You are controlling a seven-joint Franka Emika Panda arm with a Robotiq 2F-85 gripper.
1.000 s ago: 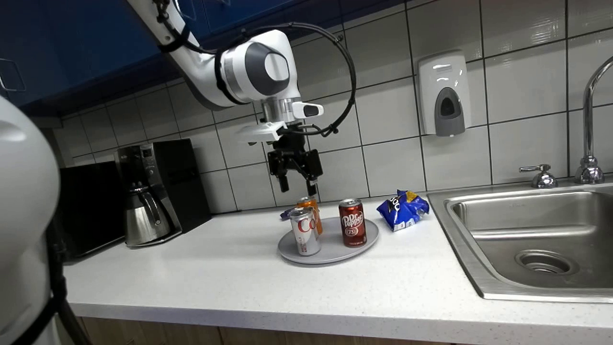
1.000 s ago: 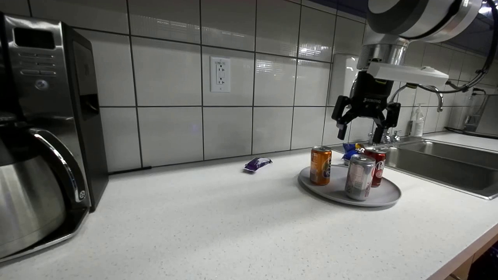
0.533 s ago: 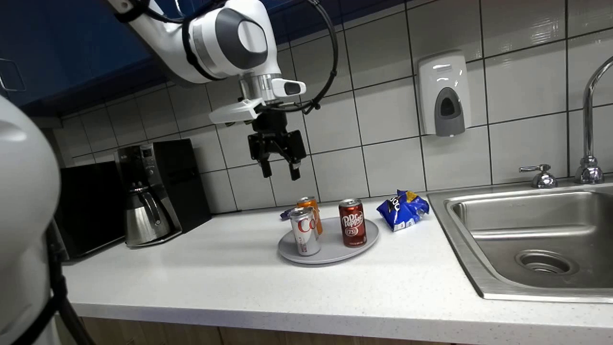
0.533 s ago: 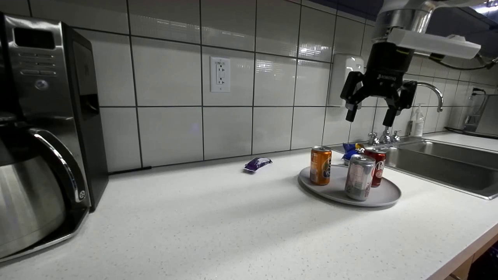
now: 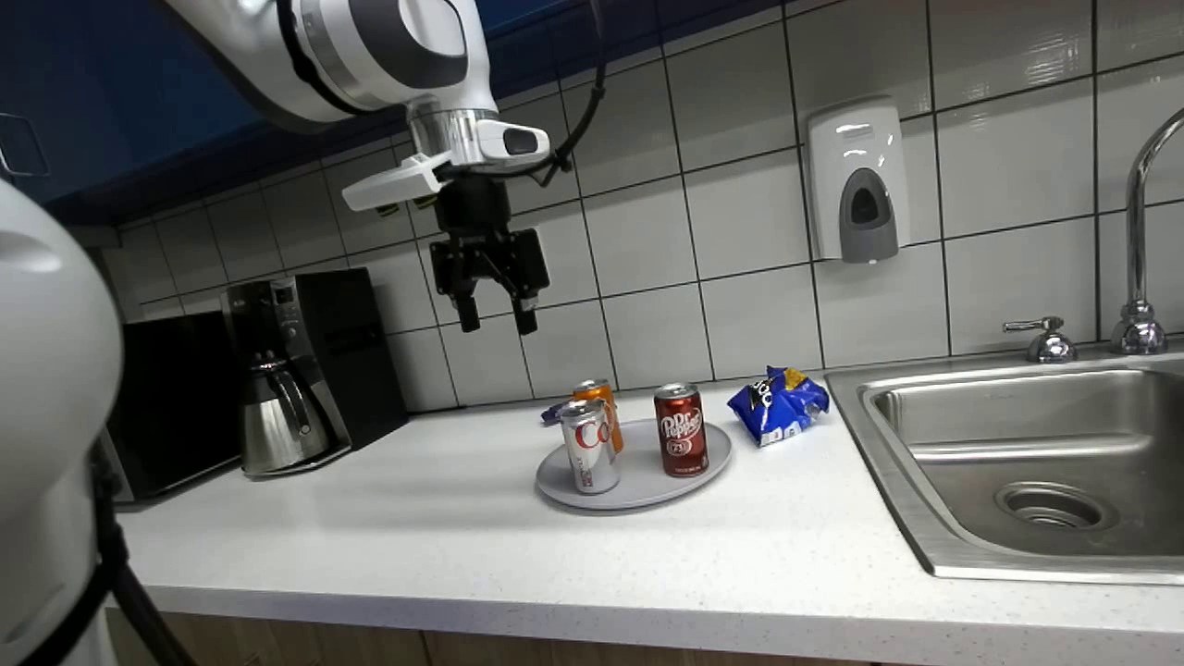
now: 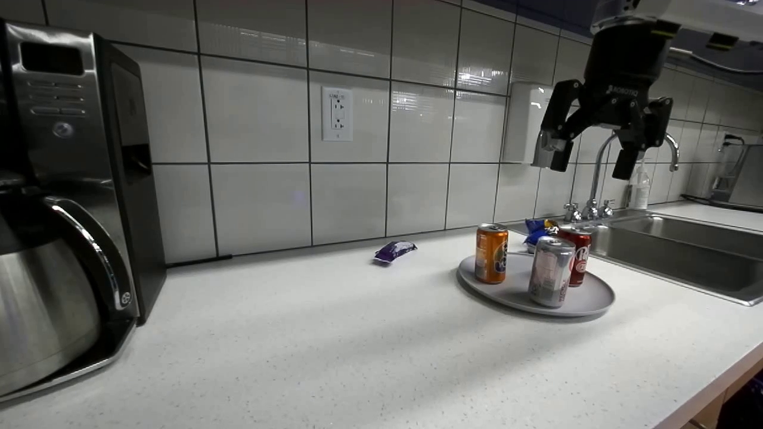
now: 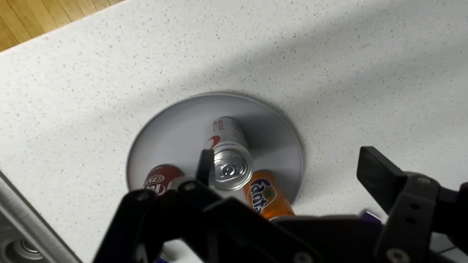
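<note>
In an exterior view your claw is hanging high above the counter, its fingers pointing down and standing wide apart, gripping nothing. The silver can is standing on the grey plate, well below the claw and off toward the sink. The red can is standing on the plate's sink side, and the blue chip bag is resting on the counter between plate and sink.

In an exterior view the orange can is standing apart from the silver one, which is partly covering the red one; the purple wrapper is lying off the plate, near the tiled wall. All three cans are standing upright, their long axes running roughly in line with your downward fingers.

In the wrist view you are looking down on the silver can: its top is appearing just beside one fingertip, though well below it, and off the middle of the gap. The orange can is partly hiding behind the claw.
</note>
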